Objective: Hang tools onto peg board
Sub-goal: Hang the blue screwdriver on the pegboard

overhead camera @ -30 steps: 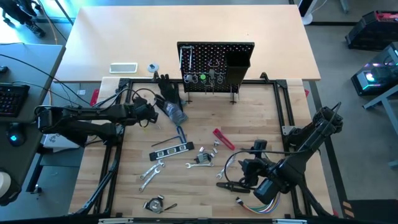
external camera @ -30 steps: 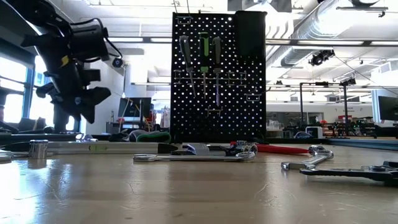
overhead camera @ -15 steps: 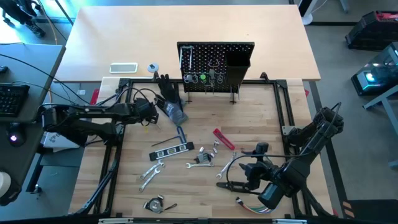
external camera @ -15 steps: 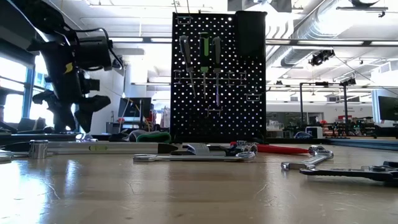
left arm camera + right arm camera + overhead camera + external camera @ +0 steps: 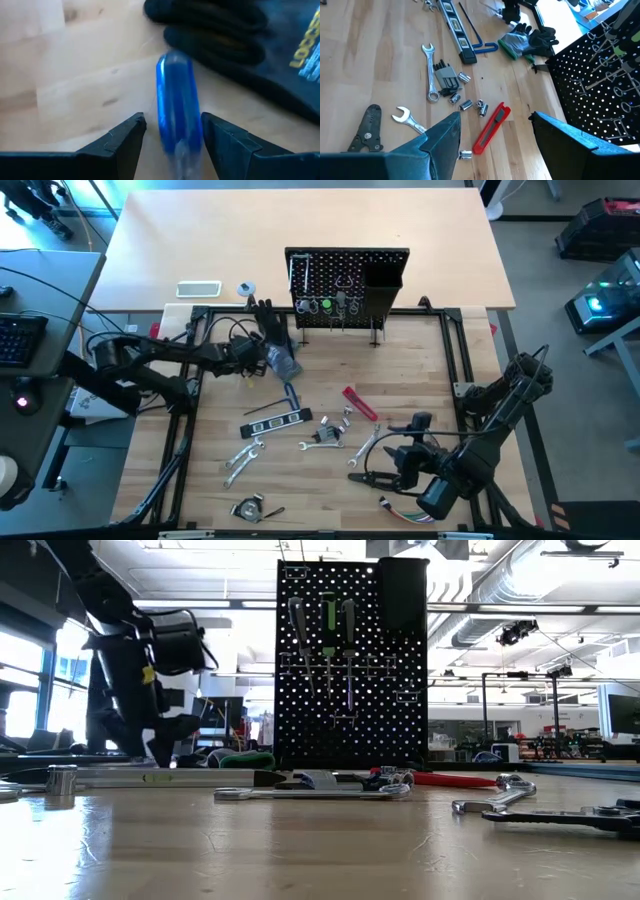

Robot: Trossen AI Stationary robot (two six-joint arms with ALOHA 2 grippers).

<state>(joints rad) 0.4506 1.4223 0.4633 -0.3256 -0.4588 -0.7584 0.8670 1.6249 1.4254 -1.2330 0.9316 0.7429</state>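
A blue-handled tool [image 5: 177, 110] lies on the wooden table beside the black glove [image 5: 235, 40]. My left gripper [image 5: 172, 125] is open and low over it, slanting down, with one finger on each side of the blue handle and a gap on both sides. In the high view this gripper [image 5: 250, 364] is at the far left, next to the glove [image 5: 272, 340]. The peg board [image 5: 345, 280] stands upright at the far edge, with screwdrivers [image 5: 327, 630] hanging on it. My right gripper [image 5: 395, 462] hovers open over the near right, holding nothing.
Loose on the table lie a black level [image 5: 278, 420], a blue hex key [image 5: 290, 392], a red-handled tool [image 5: 360, 403], silver wrenches [image 5: 243, 460], sockets [image 5: 465, 105] and pliers [image 5: 366, 127]. A bundle of coloured wires [image 5: 405, 508] lies near the front edge.
My left gripper has come down toward the table and moved toward the glove and the far right, tipping further downward. Its fingers stay open. The tools on the table have not moved.
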